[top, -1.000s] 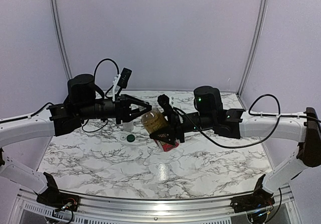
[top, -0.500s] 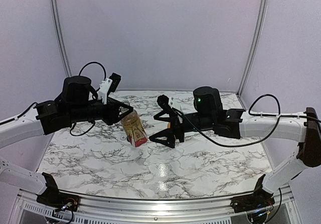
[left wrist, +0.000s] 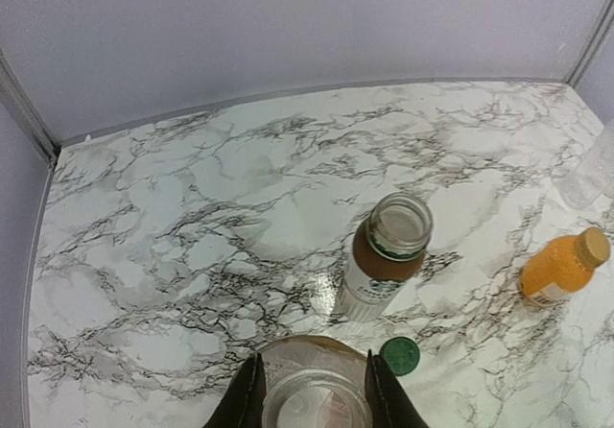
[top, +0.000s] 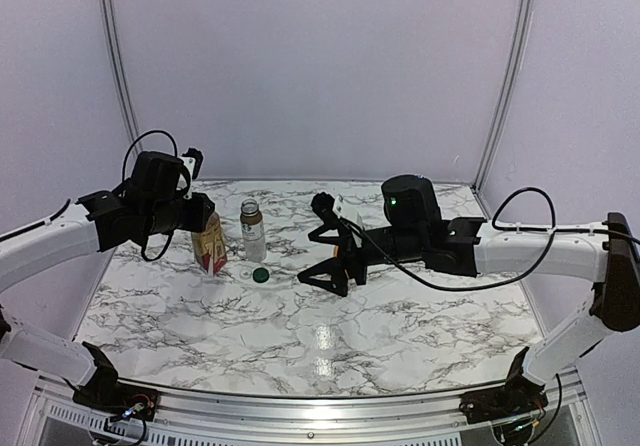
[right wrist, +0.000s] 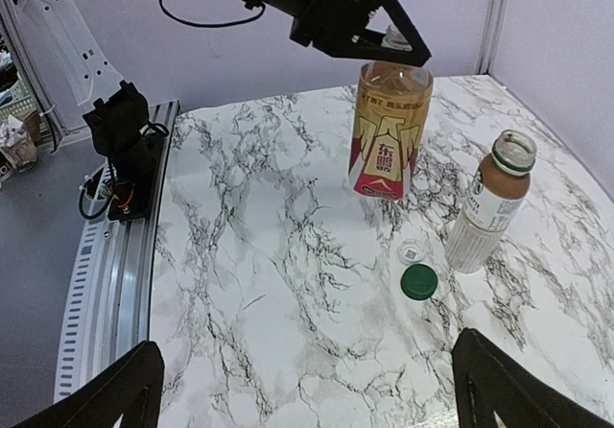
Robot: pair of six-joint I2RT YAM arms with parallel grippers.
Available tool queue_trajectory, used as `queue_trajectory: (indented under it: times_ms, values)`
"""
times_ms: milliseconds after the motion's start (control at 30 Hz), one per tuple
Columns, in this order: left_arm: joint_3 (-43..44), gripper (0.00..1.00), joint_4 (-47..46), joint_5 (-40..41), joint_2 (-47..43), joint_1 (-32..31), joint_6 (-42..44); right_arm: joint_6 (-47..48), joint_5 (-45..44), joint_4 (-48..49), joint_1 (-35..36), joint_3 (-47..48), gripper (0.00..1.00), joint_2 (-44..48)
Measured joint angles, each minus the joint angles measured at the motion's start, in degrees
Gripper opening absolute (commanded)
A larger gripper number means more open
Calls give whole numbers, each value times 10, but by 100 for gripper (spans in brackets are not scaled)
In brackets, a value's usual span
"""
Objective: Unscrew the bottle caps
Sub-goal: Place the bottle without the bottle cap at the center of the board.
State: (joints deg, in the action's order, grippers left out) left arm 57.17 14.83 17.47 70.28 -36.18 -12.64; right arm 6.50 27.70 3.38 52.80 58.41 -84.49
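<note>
Clamping the neck of the amber tea bottle (right wrist: 389, 130) from either side, the left gripper (left wrist: 314, 361) has its fingers set narrow on the rim. The mouth is uncapped and is seen from above at the bottom centre of the left wrist view. The bottle, red label facing out, hangs slightly tilted at the left of the overhead view; whether its base touches the marble table (top: 400, 326) I cannot tell. Just right of it stands the short bottle (top: 252, 228) with a white label, upright and also capless. Below that bottle in the overhead view lie the dark green cap (top: 261, 275) and, just beside it, a small pale cap (right wrist: 411, 251), both flat on the marble. The right gripper (top: 308, 258) sits mid-frame in the overhead view, fingers spread wide and holding nothing, pointing toward the caps. At the right edge of the left wrist view the orange juice bottle (left wrist: 561, 267) stands with its orange cap (left wrist: 592, 248) on — above it, a clear bottle (left wrist: 587, 174) is only partly in frame.
</note>
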Motion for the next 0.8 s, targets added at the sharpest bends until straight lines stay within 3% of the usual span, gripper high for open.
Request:
queue_trajectory:
  times_ms: [600, 800]
  values:
    - [27, 1, -137, 37, 176, 59, -16, 8, -20, -14, 0, 0, 99, 0]
    - [27, 21, -161, 36, 182, 68, -21, 9, -26, -18, 0, 0, 98, 0]
